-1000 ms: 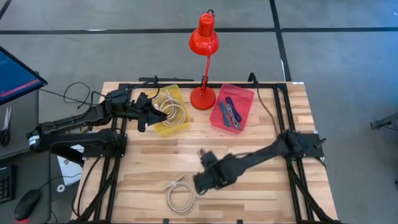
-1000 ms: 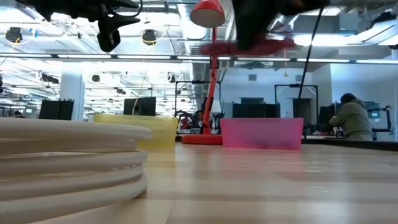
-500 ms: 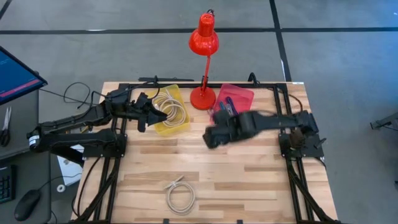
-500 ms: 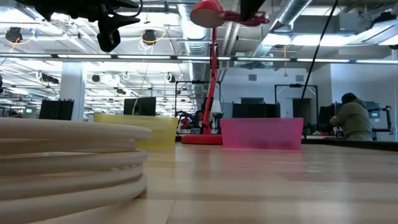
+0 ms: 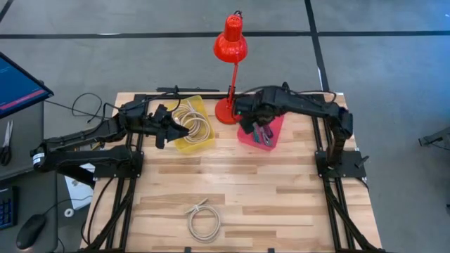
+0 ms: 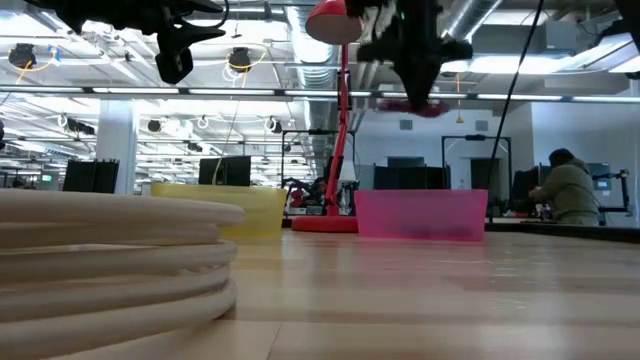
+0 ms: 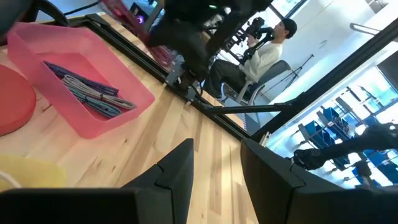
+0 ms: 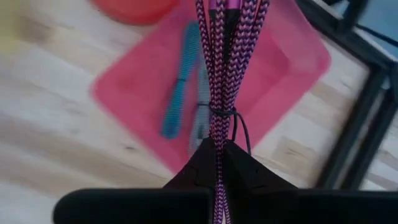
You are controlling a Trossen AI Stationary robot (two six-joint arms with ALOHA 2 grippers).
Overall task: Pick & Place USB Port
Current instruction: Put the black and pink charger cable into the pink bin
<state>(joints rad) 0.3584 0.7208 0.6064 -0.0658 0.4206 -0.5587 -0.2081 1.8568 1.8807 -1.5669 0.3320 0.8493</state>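
My right gripper [image 8: 216,149] is shut on a pink-and-purple braided USB cable bundle [image 8: 227,56]. It hovers over the pink tray [image 5: 275,126] at the table's far right. In the tray lie blue and grey cables [image 8: 180,99]. In the low view the right gripper [image 6: 418,80] is high above the tray [image 6: 420,215]. My left gripper [image 7: 214,168] stands open and holds nothing. It waits over the yellow tray [image 5: 193,133], which holds white cable. My right gripper pinches the braided bundle between its two fingers, just behind the dark tie around its strands [image 8: 217,121]. The fingers come from above, slanting down, and lie along the bundle. The bundle is lifted clear and reaches down past the fingertips over the pink tray.
A red desk lamp [image 5: 230,42] stands with its base [image 5: 226,111] between the two trays. A coiled white cable [image 5: 204,223] lies near the table's front edge. Black frame rails [image 5: 320,140] run along the table's sides. A person sits in the room behind [image 6: 565,190].
My right gripper has swung from the table's near middle toward the far edge. It has risen and tipped more steeply down. It has stayed shut on the braided bundle, and the bundle now hangs over the pink tray.
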